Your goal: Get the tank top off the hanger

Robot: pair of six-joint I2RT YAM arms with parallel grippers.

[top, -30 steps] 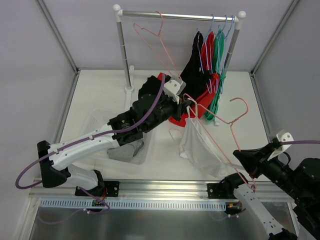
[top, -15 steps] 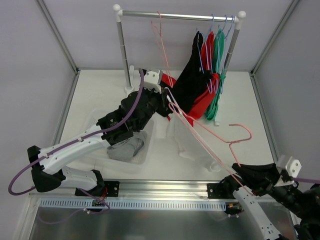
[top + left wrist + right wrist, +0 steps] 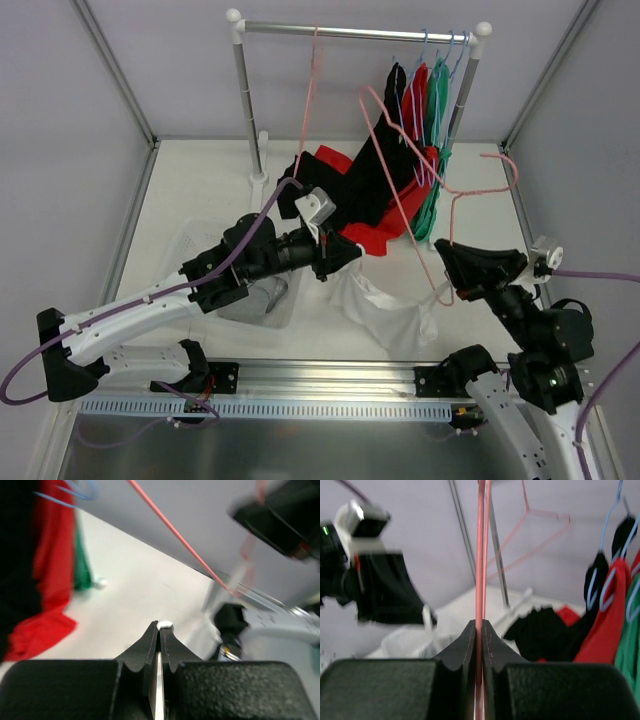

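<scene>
Left arm: it has been pulling back toward the near edge since half a second ago, and the left gripper [image 3: 338, 256] is now sitting lower, beside the clear bin [image 3: 195, 245].
Right arm: it has swung up and inward, and the right gripper [image 3: 445, 260] is now hanging above the table [image 3: 200, 180] at the right.
Hanger: the pink hanger [image 3: 400, 195] has risen with that arm and is now tilting steeply up toward the rail [image 3: 360, 32], with its hook out to the right.
Tank top: the white tank top [image 3: 385, 310] is sagging in the air between the two grippers. From above I can see that a strap is still catching the hanger's low corner.
Left wrist view: the fingers [image 3: 150, 640] are pressing together with only a thin white edge of fabric showing at their tips, a grip the overhead camera is also showing.
Right wrist view: the jaws are clamping tight on the pink wire, which is running straight up between them. Behind it, the red, black and green garments [image 3: 610, 610] are hanging at the right.
</scene>
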